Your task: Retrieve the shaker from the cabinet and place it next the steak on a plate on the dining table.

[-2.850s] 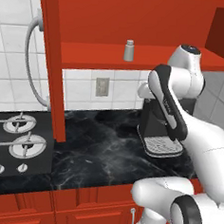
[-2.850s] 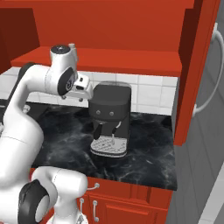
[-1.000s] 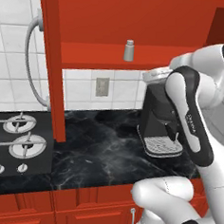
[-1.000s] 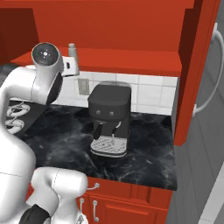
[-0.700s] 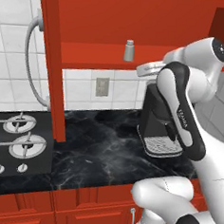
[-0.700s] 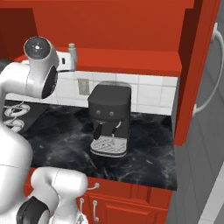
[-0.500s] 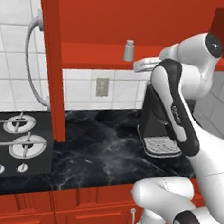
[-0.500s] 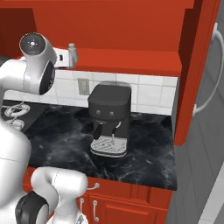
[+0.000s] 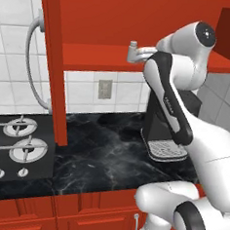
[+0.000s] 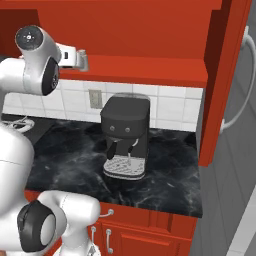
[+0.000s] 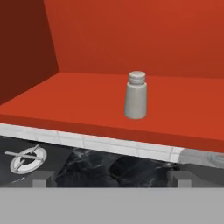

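The small grey shaker (image 11: 135,96) with its lighter cap stands upright near the front edge of the red cabinet shelf (image 11: 78,98). My gripper (image 11: 110,178) is open, with its two dark fingertips (image 11: 41,178) wide apart and short of the shelf edge. The shaker is ahead of them, untouched. From the left base view the hand reaches in from the right, the gripper (image 9: 140,52) just beside the shaker (image 9: 132,50), right of the cabinet's side panel (image 9: 52,58). In the right base view the shaker (image 10: 83,61) sits at the hand's tip. Steak, plate and dining table are out of view.
A black coffee machine (image 9: 160,125) (image 10: 125,135) stands on the black marble counter (image 9: 99,155) below the shelf. Stove burners (image 9: 17,143) lie at the left. A wall outlet (image 9: 105,89) sits on the white tiles. Red drawer fronts (image 10: 150,230) run under the counter.
The arm has risen and swung its hand left along the shelf front until it is beside the shaker. The jaws stay open and the shaker has not moved.
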